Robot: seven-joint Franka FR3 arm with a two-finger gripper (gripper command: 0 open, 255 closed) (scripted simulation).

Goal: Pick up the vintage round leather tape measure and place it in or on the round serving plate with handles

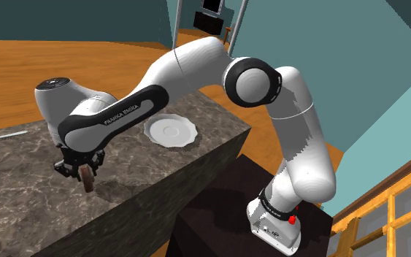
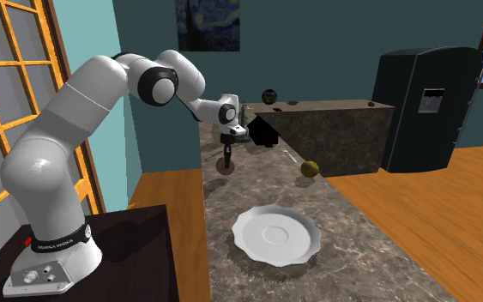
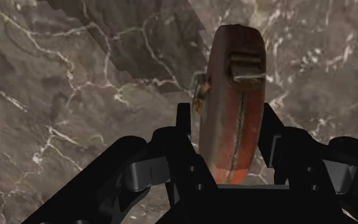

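Handling properties are judged as follows: the tape measure (image 3: 234, 95) is a reddish-brown disc with a stiff case. It is expected to be light and not fragile, though its curved rim is likely to roll or pivot if gripped loosely. It is clasped on edge between the two black fingers (image 3: 271, 130), which are closed against its flat faces. This is judged the correct hold, since the faces offer broad parallel surfaces and the protruding tab on the rim is left free. The disc is held close over the marble-patterned counter (image 1: 21, 168), well apart from the plate (image 1: 190, 137); whether its lower edge touches the surface cannot be determined. The plate is drawn white with a scalloped rim and lies flat with nothing on it; no handles can be made out. Counted: one tape measure, one plate, one arm (image 1: 196, 58), two fingers. In the second exterior view, one small olive-coloured round object (image 2: 310, 168) is also seen on the counter, farther from the camera than the plate.
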